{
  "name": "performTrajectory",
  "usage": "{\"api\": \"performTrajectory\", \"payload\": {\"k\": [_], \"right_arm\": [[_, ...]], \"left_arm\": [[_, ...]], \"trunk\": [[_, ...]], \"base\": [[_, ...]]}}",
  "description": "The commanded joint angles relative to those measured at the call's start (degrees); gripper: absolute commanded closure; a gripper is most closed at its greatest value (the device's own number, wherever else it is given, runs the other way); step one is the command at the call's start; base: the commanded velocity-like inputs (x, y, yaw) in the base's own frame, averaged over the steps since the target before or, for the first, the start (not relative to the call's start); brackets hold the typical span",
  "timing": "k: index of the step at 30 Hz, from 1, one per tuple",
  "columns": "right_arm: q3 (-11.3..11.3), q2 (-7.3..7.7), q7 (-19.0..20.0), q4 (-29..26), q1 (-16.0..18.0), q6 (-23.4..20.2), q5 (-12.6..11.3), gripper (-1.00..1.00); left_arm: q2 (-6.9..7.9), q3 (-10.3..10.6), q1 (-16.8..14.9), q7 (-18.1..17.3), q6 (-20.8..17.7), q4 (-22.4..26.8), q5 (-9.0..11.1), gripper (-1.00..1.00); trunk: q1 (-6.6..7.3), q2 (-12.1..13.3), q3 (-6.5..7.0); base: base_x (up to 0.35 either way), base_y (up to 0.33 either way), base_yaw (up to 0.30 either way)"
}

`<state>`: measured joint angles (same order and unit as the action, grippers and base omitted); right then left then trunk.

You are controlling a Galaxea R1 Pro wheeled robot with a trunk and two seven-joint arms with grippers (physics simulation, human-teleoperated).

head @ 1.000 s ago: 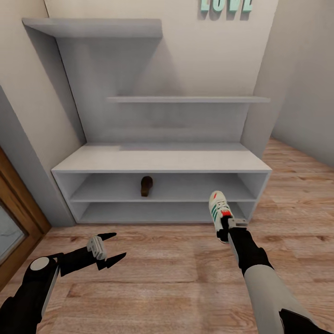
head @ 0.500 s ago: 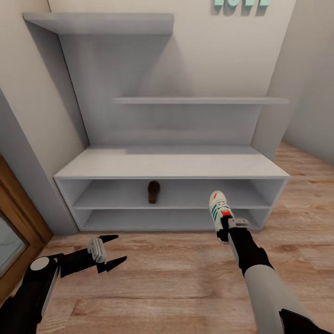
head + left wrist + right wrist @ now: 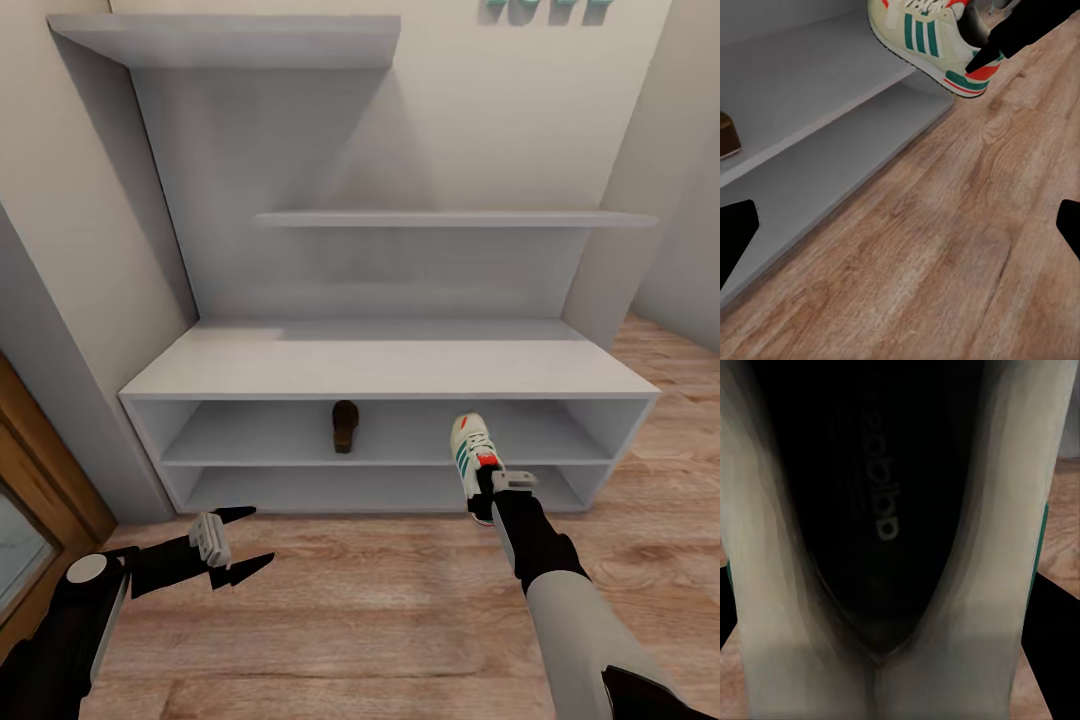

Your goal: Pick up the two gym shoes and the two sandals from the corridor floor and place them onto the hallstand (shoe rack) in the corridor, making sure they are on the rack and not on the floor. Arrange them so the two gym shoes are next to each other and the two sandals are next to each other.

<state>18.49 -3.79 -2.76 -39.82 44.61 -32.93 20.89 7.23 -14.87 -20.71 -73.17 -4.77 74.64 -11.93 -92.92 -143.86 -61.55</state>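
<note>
One gym shoe (image 3: 467,450), white with green stripes and a red heel tab, hangs toe-forward in front of the hallstand (image 3: 390,365), level with its shelf tiers. My right gripper (image 3: 490,487) is shut on its heel. The right wrist view looks into the shoe's dark insole (image 3: 881,510). The same gym shoe (image 3: 934,41) also appears in the left wrist view, above the floor by the lower shelf. A brown sandal (image 3: 345,425) lies on the upper shelf tier, left of the shoe. My left gripper (image 3: 235,545) is open and empty, low over the corridor floor (image 3: 380,600). The other shoe and sandal are out of view.
Thin floating wall shelves (image 3: 450,218) hang above the hallstand. A grey wall and a wooden door frame (image 3: 40,470) close the left side. Open plank floor stretches between me and the rack and on to the right.
The whole picture has shifted: the camera has moved, so the hallstand looks nearer and further right. Both arms keep their pose and the shoe stays held.
</note>
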Motion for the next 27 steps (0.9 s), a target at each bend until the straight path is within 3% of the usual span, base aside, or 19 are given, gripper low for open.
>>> {"api": "performTrajectory", "payload": {"k": [1, 6, 19, 27], "right_arm": [[0.2, -0.06, -0.1, -0.1, 0.0, -0.2, 0.0, 1.0], [0.2, -0.04, -0.1, -0.1, 0.0, -0.2, 0.0, 1.0], [0.3, 0.01, -0.1, 0.0, 0.0, -0.2, 0.0, 1.0], [0.3, 0.01, -0.1, 0.0, 0.0, -0.2, 0.0, 1.0]], "left_arm": [[-0.02, -0.1, 0.0, -0.3, -0.5, 0.1, -0.2, -1.0], [-0.02, -0.1, 0.0, -0.3, -0.5, 0.1, -0.2, -1.0], [-0.02, 0.0, 0.0, -0.3, -0.5, 0.1, -0.3, -1.0], [-0.02, 0.1, 0.0, -0.3, -0.5, 0.1, -0.3, -1.0]], "trunk": [[0.01, 0.0, -0.05], [0.01, 0.0, -0.05], [0.01, 0.0, -0.05], [0.01, 0.0, -0.05]], "base": [[0.025, 0.008, 0.0], [0.139, 0.079, 0.0], [0.306, 0.038, 0.0], [0.054, 0.0, 0.0]]}}
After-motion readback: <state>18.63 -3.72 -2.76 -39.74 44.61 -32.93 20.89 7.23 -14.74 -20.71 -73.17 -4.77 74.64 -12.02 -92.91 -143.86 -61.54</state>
